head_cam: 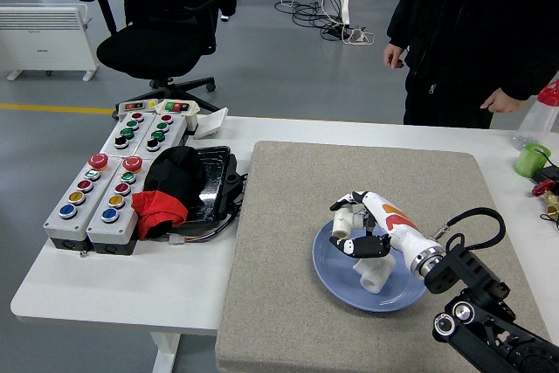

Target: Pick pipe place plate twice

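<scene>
plate (pixel 332 272): glossy, maybe plastic | mat (pixel 288 207): rough cloth | pipe (pixel 373 274): matt white plastic

A robotics lab or workshop.
Push-button control boxes (pixel 109 188) lie on the white table (pixel 113 281); beyond the table stand an office chair (pixel 162 28), loose floor cables (pixel 314 6) and a radiator (pixel 45 37).

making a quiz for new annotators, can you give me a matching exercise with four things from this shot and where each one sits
Things:
1. white pipe fitting
2. second pipe piece
3. red and black cloth
4. green cup

Places:
A. far right edge of the table
B. lying in the blue plate
C. held in the right hand over the plate
D. left of the grey mat, beside the button boxes

Pairs: 1-B, 2-C, 3-D, 4-A
</scene>
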Robot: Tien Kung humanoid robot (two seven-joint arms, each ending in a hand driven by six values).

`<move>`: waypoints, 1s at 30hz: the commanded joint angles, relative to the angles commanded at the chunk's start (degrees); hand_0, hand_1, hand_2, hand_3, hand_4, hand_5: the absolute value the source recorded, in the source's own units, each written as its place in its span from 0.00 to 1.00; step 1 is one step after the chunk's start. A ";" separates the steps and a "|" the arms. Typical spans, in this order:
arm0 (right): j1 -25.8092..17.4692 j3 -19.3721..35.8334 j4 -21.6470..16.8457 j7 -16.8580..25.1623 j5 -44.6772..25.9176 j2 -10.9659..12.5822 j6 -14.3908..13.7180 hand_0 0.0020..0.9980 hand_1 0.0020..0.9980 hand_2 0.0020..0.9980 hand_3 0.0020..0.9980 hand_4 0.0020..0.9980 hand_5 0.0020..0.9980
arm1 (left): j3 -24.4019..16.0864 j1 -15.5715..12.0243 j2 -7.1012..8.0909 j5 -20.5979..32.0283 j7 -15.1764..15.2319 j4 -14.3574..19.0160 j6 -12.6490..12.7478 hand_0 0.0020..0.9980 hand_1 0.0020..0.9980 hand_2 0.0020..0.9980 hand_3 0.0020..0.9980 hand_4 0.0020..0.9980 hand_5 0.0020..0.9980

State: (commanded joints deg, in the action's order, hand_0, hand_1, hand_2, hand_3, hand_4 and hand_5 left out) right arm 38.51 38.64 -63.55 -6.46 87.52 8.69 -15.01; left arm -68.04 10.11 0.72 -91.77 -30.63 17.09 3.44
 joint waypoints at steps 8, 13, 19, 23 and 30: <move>1.10 -0.45 3.54 -3.37 0.01 -0.93 4.38 0.96 0.87 0.97 0.89 0.81 0.38 | 0.67 -0.13 0.14 0.79 -0.11 0.11 0.13 0.65 0.63 0.64 0.58 0.40 1.00; 0.70 -0.43 3.18 -1.88 -2.74 -0.83 4.06 0.96 0.87 0.97 0.89 0.81 0.38 | 0.80 -0.12 0.16 1.15 0.04 0.02 0.22 0.65 0.63 0.64 0.58 0.40 1.00; 0.55 -0.58 2.17 -0.48 -3.65 -0.77 2.85 1.00 0.93 1.00 1.00 0.89 0.48 | 0.91 0.02 0.14 1.28 0.01 0.02 0.11 0.66 0.63 0.64 0.58 0.40 1.00; -0.05 0.24 1.37 -1.00 -3.37 -0.17 2.89 1.00 0.94 1.00 1.00 0.91 0.49 | 1.14 0.10 0.18 1.61 0.04 0.03 0.14 0.66 0.63 0.64 0.58 0.40 1.00; -3.63 9.38 -2.47 3.66 -7.30 1.72 0.42 1.00 0.93 1.00 1.00 0.90 0.49 | 1.16 0.10 0.17 1.81 -0.01 0.05 0.26 0.66 0.63 0.64 0.58 0.41 1.00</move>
State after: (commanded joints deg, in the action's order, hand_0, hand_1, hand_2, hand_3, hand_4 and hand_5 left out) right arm 34.88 48.02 -66.02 -2.80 80.21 10.41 -14.59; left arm -66.88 10.21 0.89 -89.97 -30.64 17.13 3.70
